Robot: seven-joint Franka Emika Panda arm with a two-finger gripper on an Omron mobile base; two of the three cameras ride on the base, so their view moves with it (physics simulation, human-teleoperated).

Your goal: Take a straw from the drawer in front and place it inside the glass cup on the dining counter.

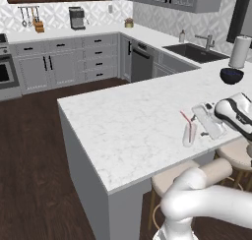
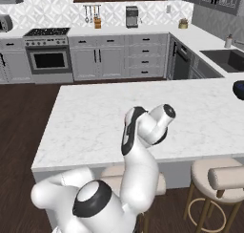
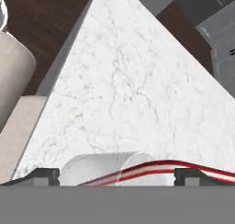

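Pink-red straw [image 1: 186, 119] leaning inside glass cup [image 1: 189, 134] on marble desk [image 1: 133, 126], just before the spread, empty end effector [image 1: 201, 120], apparently released there as delivered.

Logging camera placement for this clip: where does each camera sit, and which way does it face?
Left base view: behind the arm's left, facing the marble counter; cup with straw, open gripper beside it.
Right base view: behind the arm's right, facing the same counter; the arm's wrist hides the cup.
Hand view: on the hand, looking over cup and straw.
Shared: counter.
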